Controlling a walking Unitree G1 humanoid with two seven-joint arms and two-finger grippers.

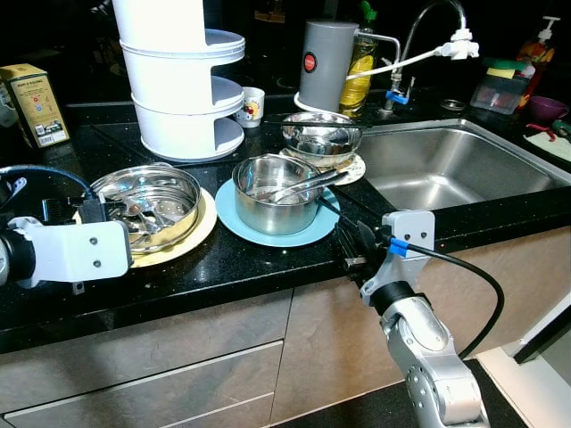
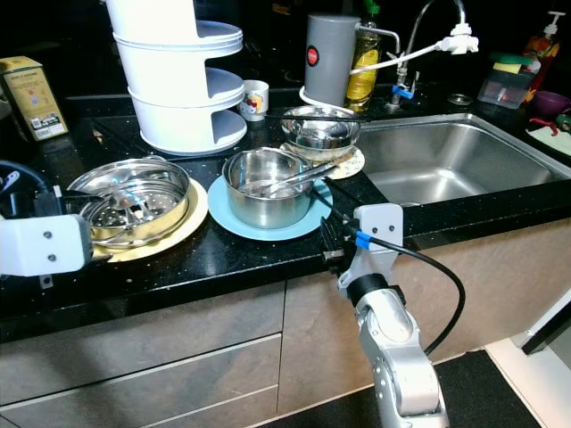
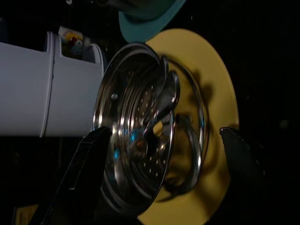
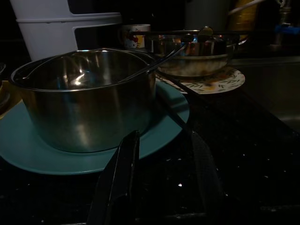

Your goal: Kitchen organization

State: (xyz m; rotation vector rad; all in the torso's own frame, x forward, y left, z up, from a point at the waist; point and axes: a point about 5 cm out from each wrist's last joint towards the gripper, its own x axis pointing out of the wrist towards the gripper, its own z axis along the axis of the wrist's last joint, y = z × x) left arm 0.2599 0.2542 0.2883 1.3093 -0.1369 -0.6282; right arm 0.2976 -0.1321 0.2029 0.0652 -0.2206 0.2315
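Note:
A perforated steel steamer bowl (image 1: 147, 203) holding spoons sits on a yellow plate (image 1: 198, 234) at the counter's left. My left gripper (image 3: 161, 135) is open wide, its fingers spread on either side of this bowl and plate at the near edge. A steel pot (image 1: 275, 196) with a utensil leaning in it stands on a teal plate (image 1: 234, 218) in the middle. My right gripper (image 1: 351, 242) is open at the counter's front edge, just right of the teal plate, fingers pointing at the pot with nothing between them. Behind, a steel bowl (image 1: 319, 134) rests on a patterned plate (image 1: 355, 169).
A white tiered rack (image 1: 178, 80) stands at the back, a small mug (image 1: 252, 105) beside it and a yellow box (image 1: 34, 102) at far left. A grey canister (image 1: 326, 62), an oil bottle (image 1: 359, 67) and the faucet (image 1: 428, 27) border the steel sink (image 1: 455, 165) on the right.

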